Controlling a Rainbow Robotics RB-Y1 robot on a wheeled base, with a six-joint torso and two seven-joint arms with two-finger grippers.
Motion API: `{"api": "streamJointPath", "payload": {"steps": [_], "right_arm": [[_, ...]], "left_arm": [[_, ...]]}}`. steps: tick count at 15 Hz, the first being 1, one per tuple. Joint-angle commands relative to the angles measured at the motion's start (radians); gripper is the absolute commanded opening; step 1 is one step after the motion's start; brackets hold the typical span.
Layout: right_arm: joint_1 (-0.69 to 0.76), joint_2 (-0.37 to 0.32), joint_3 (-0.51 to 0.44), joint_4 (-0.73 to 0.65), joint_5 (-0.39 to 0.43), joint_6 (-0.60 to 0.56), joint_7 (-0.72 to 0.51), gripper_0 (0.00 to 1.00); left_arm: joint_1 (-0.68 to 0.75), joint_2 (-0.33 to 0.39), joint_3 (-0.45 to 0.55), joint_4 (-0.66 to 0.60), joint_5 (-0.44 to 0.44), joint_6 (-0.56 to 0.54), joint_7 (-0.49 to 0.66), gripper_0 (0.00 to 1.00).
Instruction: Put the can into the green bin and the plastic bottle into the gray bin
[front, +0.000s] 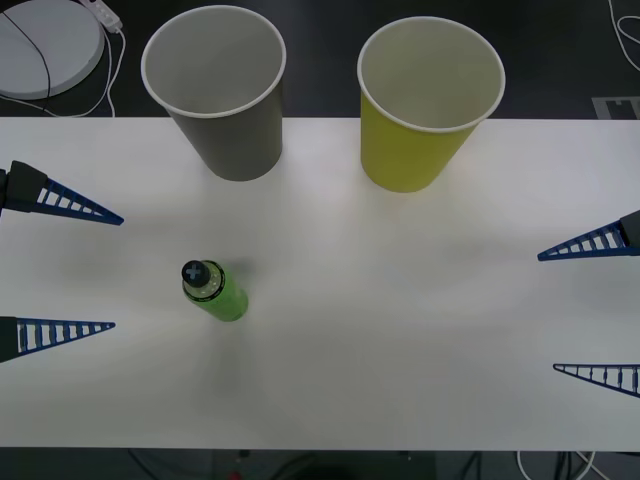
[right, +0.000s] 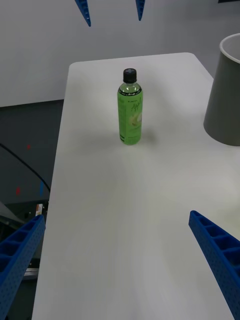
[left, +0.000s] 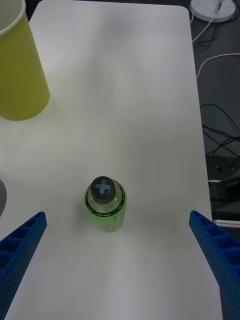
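- plastic bottle (front: 213, 288) stands upright on the white bench (front: 400, 330), long axis vertical, black cap up, base down; in the front view the cap leans slightly toward the far-left only from camera angle
- bottle sits left of bench centre, nearer the robot than both bins, well apart from each
- in the right wrist view the plastic bottle (right: 130, 108) shows its label side-on, green liquid filling it nearly to the neck
- in the left wrist view the plastic bottle (left: 105, 202) is seen from above, a pale cross mark on the cap
- gray bin (front: 218, 90) upright at the far edge of the bench, left side, mouth up, nothing visible inside
- green bin (front: 425, 100) upright at the far edge, right of the gray bin, mouth up, nothing visible inside; the 2 bins stand apart with a gap between
- left gripper (front: 115, 270) at the left edge of the bench, 2 blue ribbed fingers spread wide apart, holding nothing, tips pointing toward the bench middle; bottle lies just beyond the tips, not touched
- right gripper (front: 546, 313) at the right edge, fingers also spread wide, holding nothing, well apart from the bottle and bins
- white round disc (front: 45, 45) with a cable on the floor past the far-left bench corner
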Motion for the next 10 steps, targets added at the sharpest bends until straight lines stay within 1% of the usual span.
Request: {"api": "streamJointPath", "payload": {"steps": [1, 3, 4, 5, 8, 9, 10], "right_arm": [[0.000, 0.000, 0.000, 0.000, 0.000, 0.000, 0.000, 1.00], [0.000, 0.000, 0.000, 0.000, 0.000, 0.000, 0.000, 1.00], [0.000, 0.000, 0.000, 0.000, 0.000, 0.000, 0.000, 1.00], [0.000, 0.000, 0.000, 0.000, 0.000, 0.000, 0.000, 1.00], [0.000, 0.000, 0.000, 0.000, 0.000, 0.000, 0.000, 1.00], [0.000, 0.000, 0.000, 0.000, 0.000, 0.000, 0.000, 1.00], [0.000, 0.000, 0.000, 0.000, 0.000, 0.000, 0.000, 1.00]], "left_arm": [[0.000, 0.000, 0.000, 0.000, 0.000, 0.000, 0.000, 1.00], [0.000, 0.000, 0.000, 0.000, 0.000, 0.000, 0.000, 1.00], [0.037, -0.003, -0.034, 0.012, -0.005, -0.003, 0.000, 1.00], [0.046, -0.005, -0.038, 0.014, -0.006, -0.002, -0.002, 1.00], [0.052, 0.017, -0.044, 0.015, 0.000, 0.018, -0.002, 1.00], [0.052, 0.023, -0.049, 0.017, 0.000, 0.029, -0.002, 1.00], [0.055, 0.034, -0.071, 0.020, 0.002, 0.063, -0.008, 1.00]]}}
